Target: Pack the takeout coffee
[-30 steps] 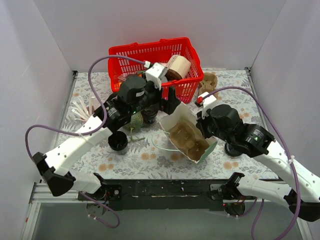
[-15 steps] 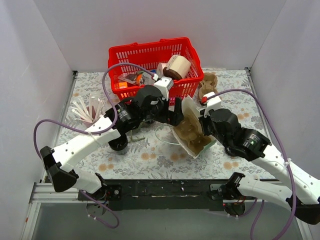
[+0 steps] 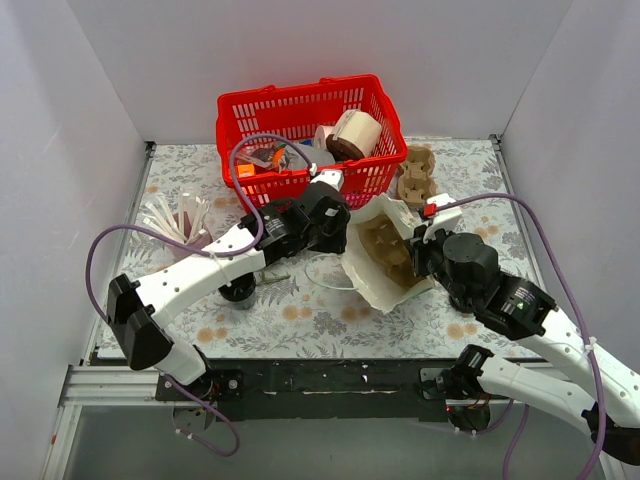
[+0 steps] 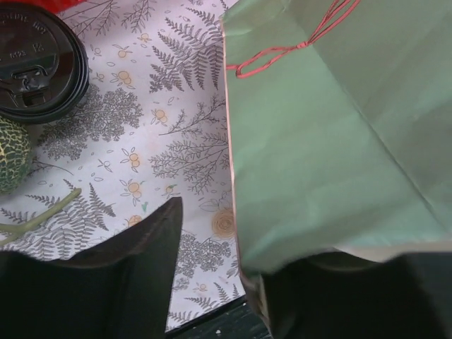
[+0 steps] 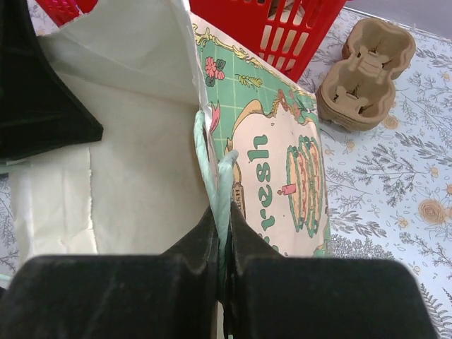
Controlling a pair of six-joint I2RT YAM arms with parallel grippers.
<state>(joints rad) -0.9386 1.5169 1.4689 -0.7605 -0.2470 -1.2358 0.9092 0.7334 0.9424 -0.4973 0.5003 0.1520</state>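
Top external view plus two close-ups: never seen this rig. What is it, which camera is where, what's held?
Two robot arms bolted at the near edge of a table. The wide picture looks down from above and behind them; the other two come from a camera on each wrist. The right arm has its jaws shut on the handles of the paper bag, holding it tilted open; a brown cup carrier sits inside. The left arm has its jaws open at the bag's green side. Also on the table: a red basket, a spare carrier and a black cup lid.
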